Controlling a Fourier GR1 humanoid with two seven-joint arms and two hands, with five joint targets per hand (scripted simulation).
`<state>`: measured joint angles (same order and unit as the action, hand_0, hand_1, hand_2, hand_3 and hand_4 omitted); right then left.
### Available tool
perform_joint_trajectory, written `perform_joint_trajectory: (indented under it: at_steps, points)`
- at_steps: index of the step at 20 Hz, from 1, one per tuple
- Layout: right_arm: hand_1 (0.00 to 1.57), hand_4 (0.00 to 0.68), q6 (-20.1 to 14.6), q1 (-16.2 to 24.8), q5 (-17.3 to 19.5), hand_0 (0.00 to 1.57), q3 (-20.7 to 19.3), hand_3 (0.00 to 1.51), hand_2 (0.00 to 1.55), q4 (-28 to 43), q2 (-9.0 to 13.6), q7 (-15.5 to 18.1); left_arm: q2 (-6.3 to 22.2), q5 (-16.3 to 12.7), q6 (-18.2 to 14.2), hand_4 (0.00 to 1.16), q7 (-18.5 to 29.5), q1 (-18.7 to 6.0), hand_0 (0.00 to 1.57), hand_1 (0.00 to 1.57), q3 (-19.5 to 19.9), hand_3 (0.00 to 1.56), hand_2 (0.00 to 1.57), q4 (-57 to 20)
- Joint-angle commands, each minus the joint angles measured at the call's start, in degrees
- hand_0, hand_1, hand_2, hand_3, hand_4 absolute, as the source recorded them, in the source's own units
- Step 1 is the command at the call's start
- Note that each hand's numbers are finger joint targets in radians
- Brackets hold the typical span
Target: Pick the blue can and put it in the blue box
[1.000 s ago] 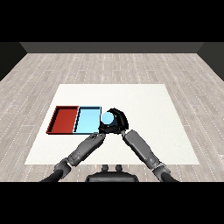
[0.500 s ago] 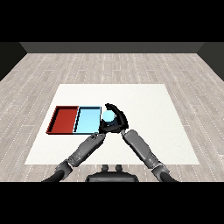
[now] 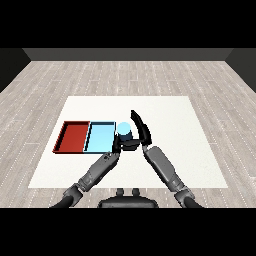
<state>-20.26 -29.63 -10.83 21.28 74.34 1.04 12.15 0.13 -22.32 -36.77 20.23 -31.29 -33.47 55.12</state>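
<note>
A red tray (image 3: 73,137) lies at the left, touching the light blue tray (image 3: 100,138) beside it. At that tray's right edge stands the blue can (image 3: 124,131) — whether on the rim or just outside is hard to tell. The left hand (image 3: 118,145) sits below it, its fingers hidden. The right hand (image 3: 142,129) stands just right of the can, fingers extended — not curled round it.

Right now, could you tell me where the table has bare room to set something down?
The white table is bare to the right of the right hand, along the far edge beyond both trays, and left of the red tray. It is crowded at the light blue tray's right edge, where the blue can and left hand meet.
</note>
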Motion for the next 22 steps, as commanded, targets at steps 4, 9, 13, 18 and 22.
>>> perform_joint_trajectory:
  at_steps: [4, 9, 13, 18, 22]
  points:
    - [0.0, 0.0, 5.85, 5.17, -8.3, 0.0, -7.22, 0.0, 0.0, 11.74, 2.73, -2.0, -0.12, -3.12, 3.07, 1.14, 2.7, -2.1, 1.57, 1.57, 4.06, 1.48, 1.57, -5.3]
    - [0.0, 0.0, 10.7, 10.04, -12.8, 0.0, -14.25, 0.0, 0.0, 15.35, 6.66, 2.55, 1.8, -0.24, 0.27, 1.15, 3.2, 0.57, 1.57, 1.57, 7.16, 1.47, 1.57, -1.34]
    - [0.0, 0.0, 7.72, 14.34, -13.7, 0.0, -16.84, 0.0, 0.0, 22.34, 7.14, 0.28, 7.73, 0.97, -0.06, 1.15, -2.18, -1.09, 1.57, 1.57, 9.24, 1.48, 1.57, 1.98]
    - [0.0, 0.0, 12.1, 18.6, -14.77, 0.0, -19.59, 0.0, 0.0, 23.51, 9.53, 2.67, 13.7, 1.89, 3.2, 1.13, -6.5, -2.93, 1.57, 1.57, 13.26, 1.47, 1.56, -2.22]
    - [0.0, 0.0, 10.71, 18.71, -14.52, 0.0, -21.62, 0.0, 0.0, 23.11, 9.73, 1.14, 11.3, 3.12, 4.18, 1.11, -5.84, -11.37, 1.57, 1.57, 17.57, 1.49, 1.57, -15.88]
